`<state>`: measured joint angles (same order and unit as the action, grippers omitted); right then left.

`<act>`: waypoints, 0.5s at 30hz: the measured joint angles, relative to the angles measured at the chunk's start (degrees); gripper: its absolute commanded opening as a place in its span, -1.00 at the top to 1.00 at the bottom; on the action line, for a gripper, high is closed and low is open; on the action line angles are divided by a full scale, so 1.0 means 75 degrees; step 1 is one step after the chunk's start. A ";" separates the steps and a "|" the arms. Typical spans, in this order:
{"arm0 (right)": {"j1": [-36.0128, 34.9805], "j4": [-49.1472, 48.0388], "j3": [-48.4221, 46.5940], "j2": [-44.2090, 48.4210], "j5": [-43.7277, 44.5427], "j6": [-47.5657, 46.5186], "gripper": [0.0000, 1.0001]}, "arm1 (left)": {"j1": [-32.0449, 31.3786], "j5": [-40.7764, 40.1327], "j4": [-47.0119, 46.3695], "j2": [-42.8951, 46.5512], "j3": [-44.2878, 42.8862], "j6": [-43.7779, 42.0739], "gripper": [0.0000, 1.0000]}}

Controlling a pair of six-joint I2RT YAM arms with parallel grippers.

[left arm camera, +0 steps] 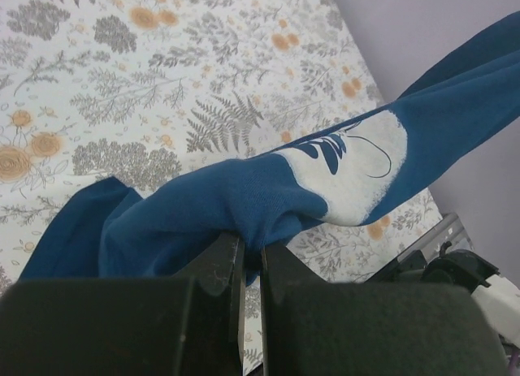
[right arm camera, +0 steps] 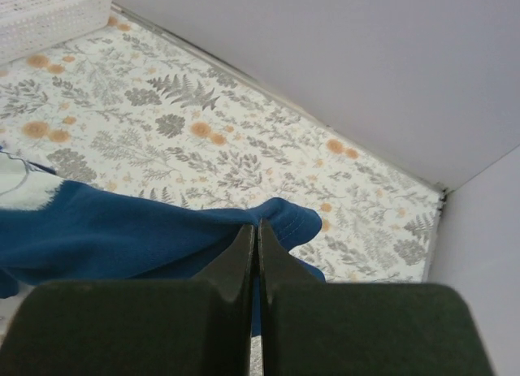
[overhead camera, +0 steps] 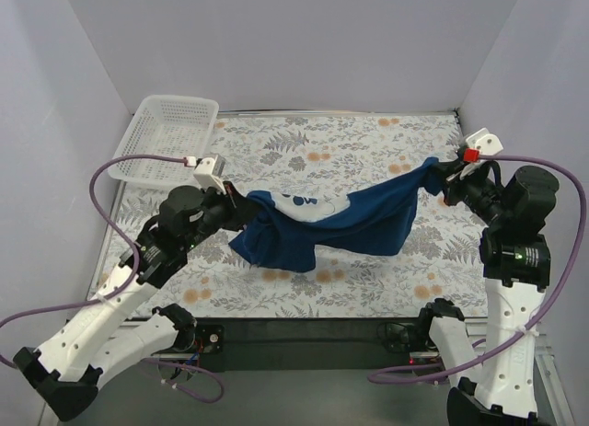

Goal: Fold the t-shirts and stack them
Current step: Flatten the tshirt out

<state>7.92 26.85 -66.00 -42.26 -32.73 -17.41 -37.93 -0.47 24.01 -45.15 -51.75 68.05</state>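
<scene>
The dark navy-blue t-shirt [overhead camera: 331,224] hangs stretched between both grippers above the floral table, sagging in the middle, its pale print [overhead camera: 304,202] facing up. My left gripper [overhead camera: 237,198] is shut on the shirt's bunched left end; in the left wrist view the cloth [left arm camera: 227,209] sits pinched between the fingers, with the pale print [left arm camera: 366,169] to the right. My right gripper [overhead camera: 442,173] is shut on the shirt's right end; the right wrist view shows a stitched hem [right arm camera: 284,218] clamped between the closed fingers.
A white mesh basket [overhead camera: 166,136] stands at the table's far left corner and also shows in the right wrist view [right arm camera: 41,10]. Grey walls enclose the table on three sides. Purple cables loop beside both arms.
</scene>
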 measured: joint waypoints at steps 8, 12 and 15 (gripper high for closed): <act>0.0000 -0.0466 0.0880 -0.1303 -0.0172 0.0501 0.97 | 0.1017 0.0752 -0.0076 -0.2154 -0.0189 0.0256 1.00; 0.0000 -0.0947 0.1411 -0.2308 -0.0035 0.0740 0.97 | 0.2241 0.1244 -0.0635 -0.3279 -0.0070 0.0443 1.00; -0.0009 -0.1303 0.1562 -0.3022 0.0076 0.0935 0.97 | 0.2667 0.1309 -0.1134 -0.4351 -0.0085 0.0498 1.00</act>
<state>7.86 17.08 -54.28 -64.93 -32.16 -10.39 -17.93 9.34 15.51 -77.78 -52.38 71.79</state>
